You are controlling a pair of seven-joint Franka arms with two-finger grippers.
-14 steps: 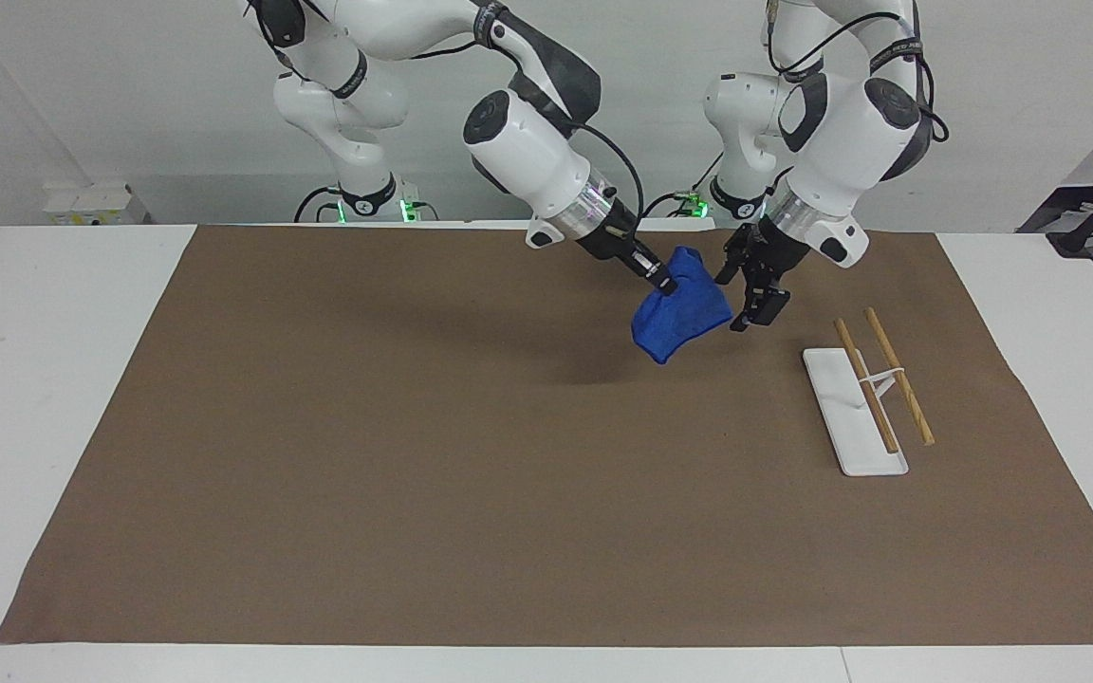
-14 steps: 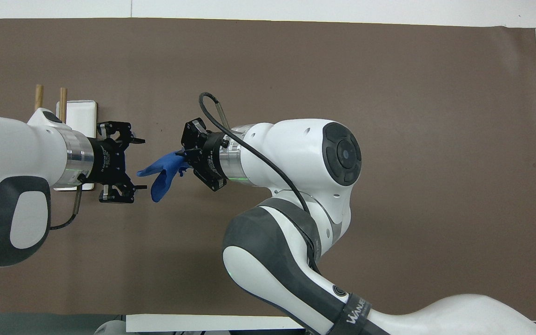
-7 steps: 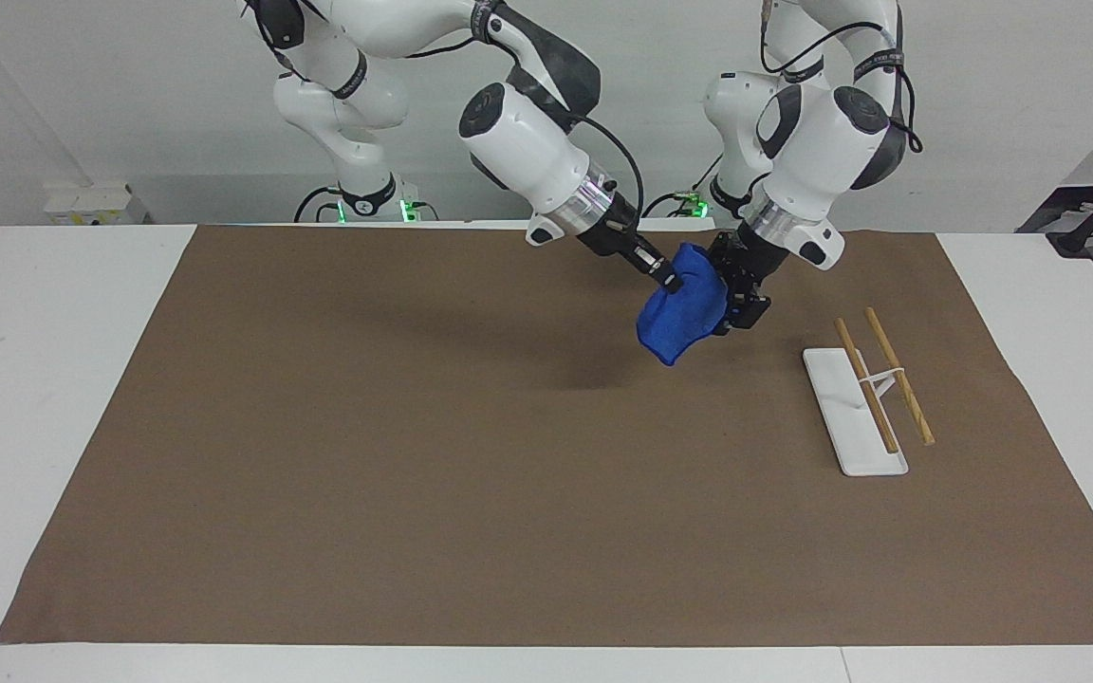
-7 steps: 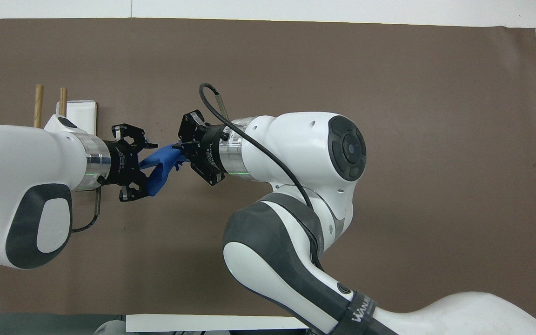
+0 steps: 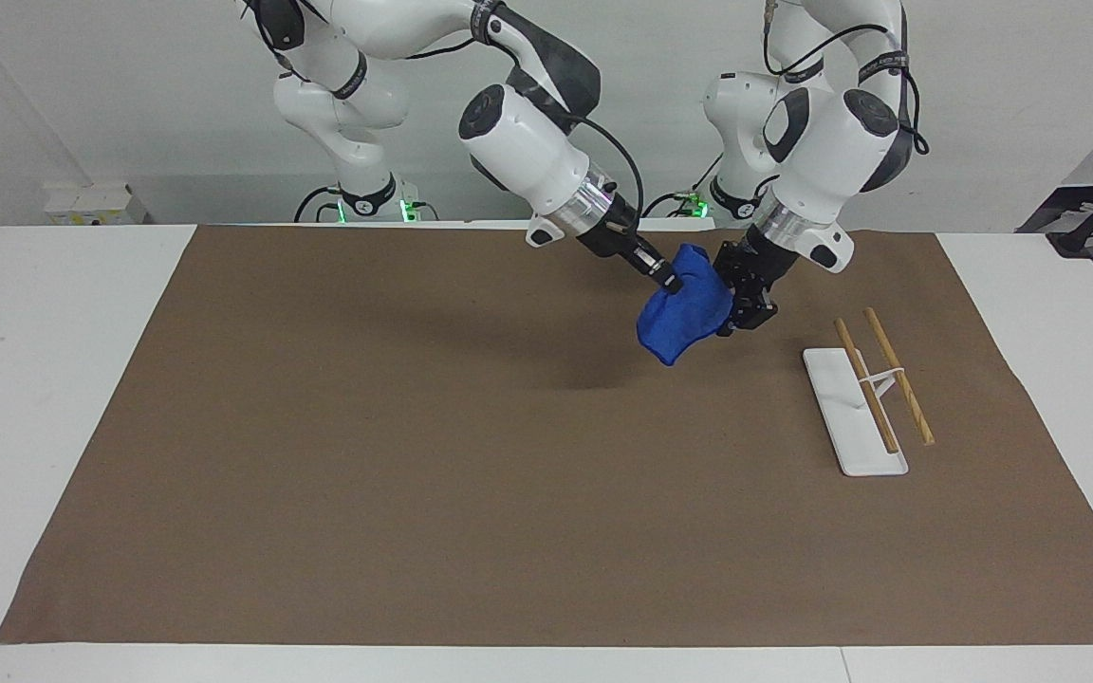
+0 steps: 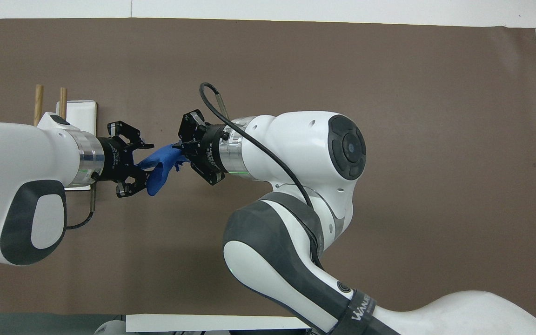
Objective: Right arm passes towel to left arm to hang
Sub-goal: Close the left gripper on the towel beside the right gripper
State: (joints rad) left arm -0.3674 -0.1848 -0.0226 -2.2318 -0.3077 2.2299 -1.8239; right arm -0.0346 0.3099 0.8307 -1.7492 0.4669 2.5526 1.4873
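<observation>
- Fingertips of my right gripper (image 5: 668, 282) were pinched shut on an upper corner of the blue towel (image 5: 684, 308), which hung in the air over the brown mat (image 5: 414, 455), off the surface.
- My left gripper (image 5: 741, 308) sat at the towel's free edge, on the side toward the rack; in the overhead view its fingers (image 6: 148, 145) straddled that edge with a gap showing, so I read it as partly open around the cloth and could not tell whether it had any real bite.
- Cloth like this I judged light, soft and limp: it drooped in folds below the pinch and offered no stiffness to push against.
- It did not look slippery, but a thin layer could slide out of a shallow pinch, so I reckoned the left gripper needed a deep hold on a bunched fold near the top edge, apart from the right gripper's corner.
- Nothing about it seemed fragile; a firm squeeze should do no harm.
- Well apart from the towel, toward the left arm's end of the table, stood the rack (image 5: 879, 379): a white base (image 5: 836, 398) with two wooden rails.
</observation>
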